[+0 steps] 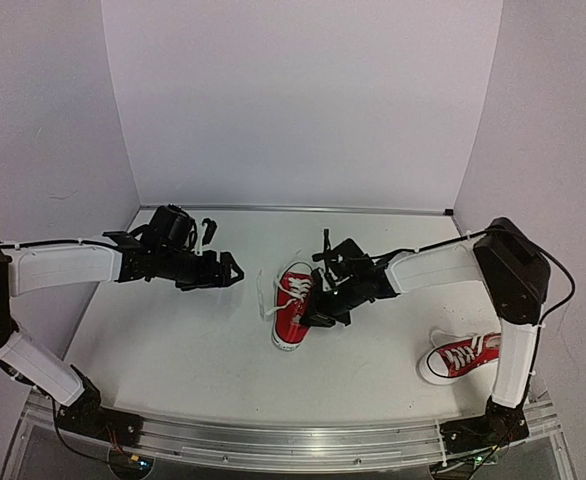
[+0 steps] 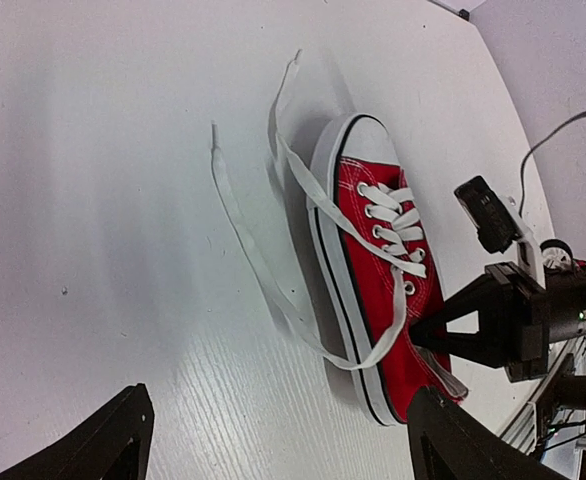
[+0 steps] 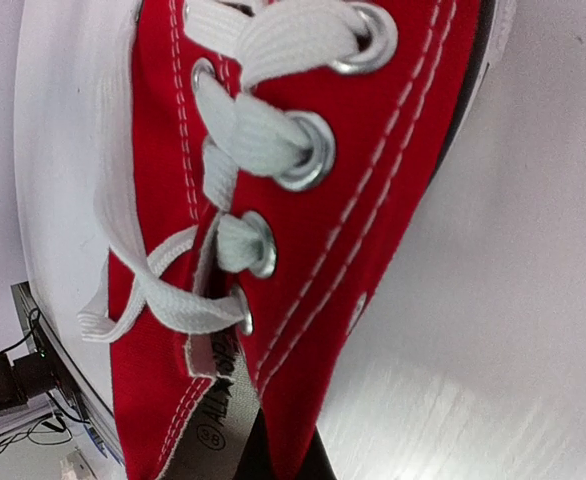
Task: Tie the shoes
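Observation:
One red shoe (image 1: 293,312) with white laces lies mid-table; it also shows in the left wrist view (image 2: 373,280) and fills the right wrist view (image 3: 303,200). Its laces (image 2: 258,255) are untied, and the loose strands trail over the table to the shoe's left. My right gripper (image 1: 320,305) (image 3: 283,452) is shut on the canvas side wall at the shoe's opening, beside the tongue. My left gripper (image 1: 229,272) (image 2: 273,450) hangs open to the left of the shoe, with nothing between its fingers. A second red shoe (image 1: 463,355) lies at the near right, beside the right arm's base.
White walls close the table at the back and on both sides. A metal rail (image 1: 273,440) runs along the near edge. The right arm's links (image 1: 513,290) stand over the second shoe.

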`<state>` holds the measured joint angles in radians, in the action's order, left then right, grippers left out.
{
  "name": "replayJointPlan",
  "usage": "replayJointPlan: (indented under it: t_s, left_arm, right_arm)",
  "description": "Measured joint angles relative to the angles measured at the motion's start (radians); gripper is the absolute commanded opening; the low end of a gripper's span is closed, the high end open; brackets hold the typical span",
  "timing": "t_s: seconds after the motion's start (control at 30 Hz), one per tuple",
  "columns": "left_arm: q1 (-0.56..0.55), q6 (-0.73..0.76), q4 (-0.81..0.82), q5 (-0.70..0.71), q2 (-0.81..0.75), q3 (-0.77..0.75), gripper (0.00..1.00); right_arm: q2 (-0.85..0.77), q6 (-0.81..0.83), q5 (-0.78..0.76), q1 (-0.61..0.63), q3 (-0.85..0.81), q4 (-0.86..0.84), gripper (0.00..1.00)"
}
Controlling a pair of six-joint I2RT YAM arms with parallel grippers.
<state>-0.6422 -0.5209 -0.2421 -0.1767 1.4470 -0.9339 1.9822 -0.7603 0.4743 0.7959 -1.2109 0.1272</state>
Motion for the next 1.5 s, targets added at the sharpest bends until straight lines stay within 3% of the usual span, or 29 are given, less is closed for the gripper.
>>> replayJointPlan:
  t_s: [0.23,0.5,0.73,1.03,1.2,1.5]
  left_arm:
    - [0.0,0.012,-0.003,0.005,0.04,-0.034,0.86]
    - [0.0,0.051,-0.013,0.016,0.144,-0.119,0.78]
    - [0.0,0.072,-0.014,0.022,0.288,-0.212,0.61]
    - [-0.023,0.136,-0.073,0.043,0.488,-0.41,0.58]
    - [-0.05,0.178,-0.119,0.075,0.585,-0.545,0.55]
    - [-0.082,0.251,-0.204,0.138,0.746,-0.718,0.51]
  right_arm:
    - [-0.096,-0.001,-0.02,0.05,0.061,0.039,0.0]
    - [-0.156,-0.022,-0.049,0.103,0.157,0.049,0.31]
    - [-0.255,-0.054,-0.059,0.122,0.167,0.033,0.37]
    - [-0.305,-0.075,-0.063,0.124,0.202,-0.003,0.39]
    - [-0.312,-0.092,-0.072,0.124,0.231,-0.007,0.58]
    - [-0.387,-0.101,-0.119,0.126,0.25,-0.023,0.59]
